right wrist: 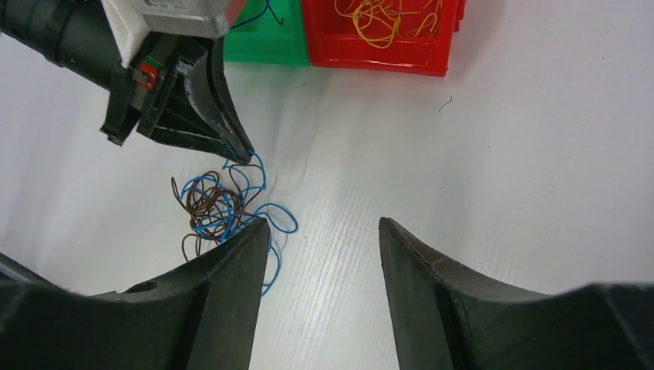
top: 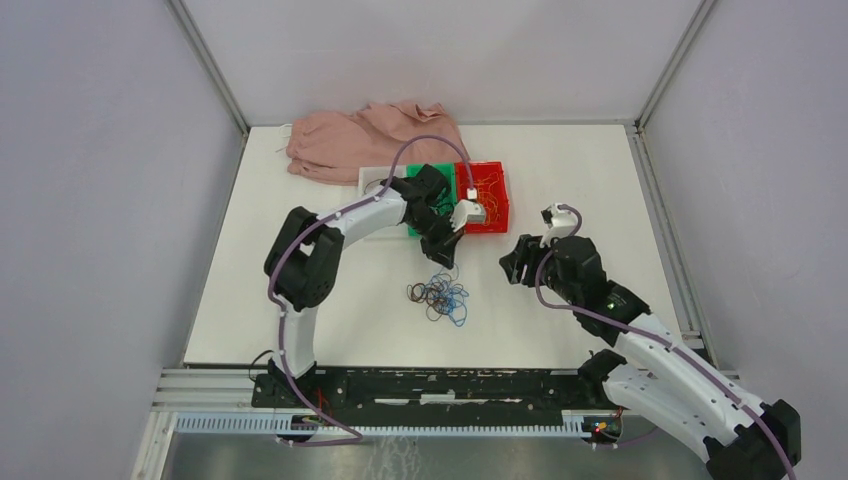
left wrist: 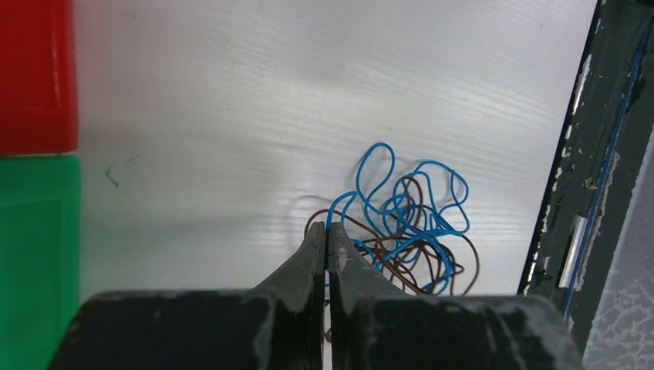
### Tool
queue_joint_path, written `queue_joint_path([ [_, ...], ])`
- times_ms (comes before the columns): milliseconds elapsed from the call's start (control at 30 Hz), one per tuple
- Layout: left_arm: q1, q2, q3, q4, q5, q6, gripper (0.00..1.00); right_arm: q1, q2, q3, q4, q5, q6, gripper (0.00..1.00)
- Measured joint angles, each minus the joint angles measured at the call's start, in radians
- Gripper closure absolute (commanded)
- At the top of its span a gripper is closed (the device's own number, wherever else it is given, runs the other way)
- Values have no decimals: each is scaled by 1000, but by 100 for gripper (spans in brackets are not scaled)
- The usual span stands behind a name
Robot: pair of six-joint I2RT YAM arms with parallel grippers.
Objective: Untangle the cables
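Note:
A tangle of blue and dark brown cables [top: 438,296] lies on the white table in front of the bins. It also shows in the left wrist view [left wrist: 405,227] and in the right wrist view [right wrist: 220,204]. My left gripper [top: 447,262] is at the tangle's far edge, and its jaws [left wrist: 327,228] are shut on a blue strand that runs from the tips into the tangle. My right gripper [top: 510,265] is open and empty, raised over bare table to the right of the tangle [right wrist: 324,223]. Yellow-orange strands [right wrist: 378,19] lie in the red bin.
A red bin [top: 495,205], a green bin [right wrist: 262,50] and a white bin [top: 370,178] stand in a row behind the tangle. A pink cloth [top: 370,135] lies at the back. The black rail [left wrist: 586,177] runs along the table's near edge.

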Motion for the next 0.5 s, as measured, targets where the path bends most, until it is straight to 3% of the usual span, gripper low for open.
queue_joint_path([
  [133, 0, -74, 49, -56, -29, -29, 97, 0, -11, 2, 17, -21, -8, 30],
  [500, -9, -436, 238, -185, -43, -144, 97, 8, 53, 55, 261, -192, -10, 28],
])
